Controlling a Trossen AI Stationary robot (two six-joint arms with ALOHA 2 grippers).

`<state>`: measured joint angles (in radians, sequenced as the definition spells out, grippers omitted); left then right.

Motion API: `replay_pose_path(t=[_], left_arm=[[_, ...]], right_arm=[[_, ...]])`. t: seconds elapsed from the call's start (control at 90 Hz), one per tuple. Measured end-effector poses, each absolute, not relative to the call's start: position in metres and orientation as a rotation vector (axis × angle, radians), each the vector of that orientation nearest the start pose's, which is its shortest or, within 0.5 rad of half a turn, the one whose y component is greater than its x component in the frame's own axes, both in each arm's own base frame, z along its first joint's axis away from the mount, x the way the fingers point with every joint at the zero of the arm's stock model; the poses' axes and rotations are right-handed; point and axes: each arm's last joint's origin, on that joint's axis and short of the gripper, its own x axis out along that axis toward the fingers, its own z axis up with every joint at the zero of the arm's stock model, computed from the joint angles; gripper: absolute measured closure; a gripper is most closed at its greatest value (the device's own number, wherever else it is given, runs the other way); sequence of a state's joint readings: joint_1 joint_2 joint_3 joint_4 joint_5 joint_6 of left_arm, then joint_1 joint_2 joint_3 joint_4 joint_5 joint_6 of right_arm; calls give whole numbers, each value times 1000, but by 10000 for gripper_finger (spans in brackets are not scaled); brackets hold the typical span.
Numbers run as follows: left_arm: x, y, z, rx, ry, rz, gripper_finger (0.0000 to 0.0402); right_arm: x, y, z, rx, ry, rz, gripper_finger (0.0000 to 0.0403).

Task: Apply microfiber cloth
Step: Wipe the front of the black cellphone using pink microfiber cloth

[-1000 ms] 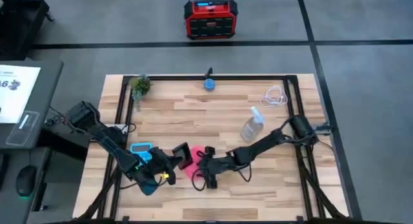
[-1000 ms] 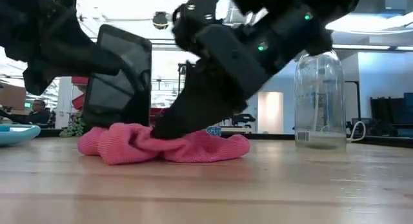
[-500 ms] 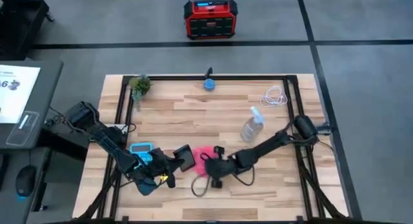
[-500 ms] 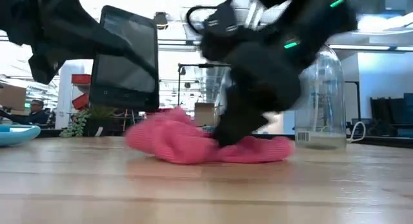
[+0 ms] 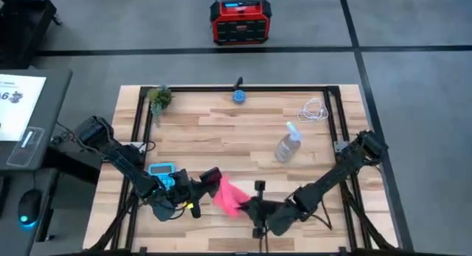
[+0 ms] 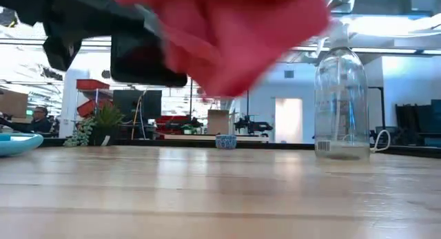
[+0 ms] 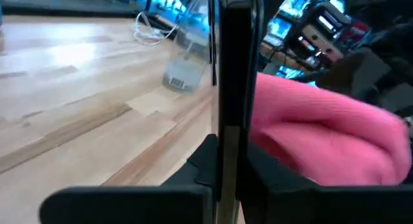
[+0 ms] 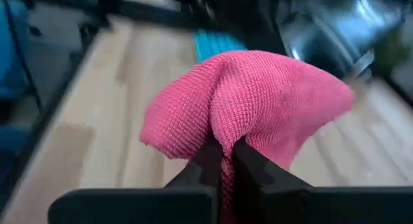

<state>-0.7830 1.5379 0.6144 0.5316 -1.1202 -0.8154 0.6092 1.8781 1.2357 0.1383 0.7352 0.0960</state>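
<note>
Microfiber cloth (image 5: 229,196) pinched in right gripper (image 5: 247,206), trailing toward phone (image 5: 210,175) clamped in left gripper (image 5: 198,185).

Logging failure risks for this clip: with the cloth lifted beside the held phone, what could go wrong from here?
1. The right pincer pinches only a small fold of the soft pink-red microfiber cloth; most of it hangs loose, so it may slip out.
2. The left pincer grips the flat black phone by its thin edge, upright; a sideways wipe could twist it free.
3. The two pincers are close together, so they might collide.
</note>
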Motion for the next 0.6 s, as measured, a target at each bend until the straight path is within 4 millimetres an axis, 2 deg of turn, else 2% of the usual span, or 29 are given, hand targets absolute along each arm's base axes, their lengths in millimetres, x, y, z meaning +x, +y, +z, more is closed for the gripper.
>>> replay_pose_path(t=[0.111,0.278,0.411,0.522,0.6], left_arm=[[220,-181,181,-478,75,357,389],[222,-181,185,-469,58,343,389],[222,-181,184,-442,70,341,389],[222,-180,185,-448,61,348,389],[222,-181,186,-455,56,346,389]], right_arm=[[368,206,204,-277,377,-206,402],[393,193,207,-275,373,-243,403],[397,184,203,-258,442,-209,403],[389,180,206,-226,457,-360,403],[390,181,208,-214,426,-367,403]])
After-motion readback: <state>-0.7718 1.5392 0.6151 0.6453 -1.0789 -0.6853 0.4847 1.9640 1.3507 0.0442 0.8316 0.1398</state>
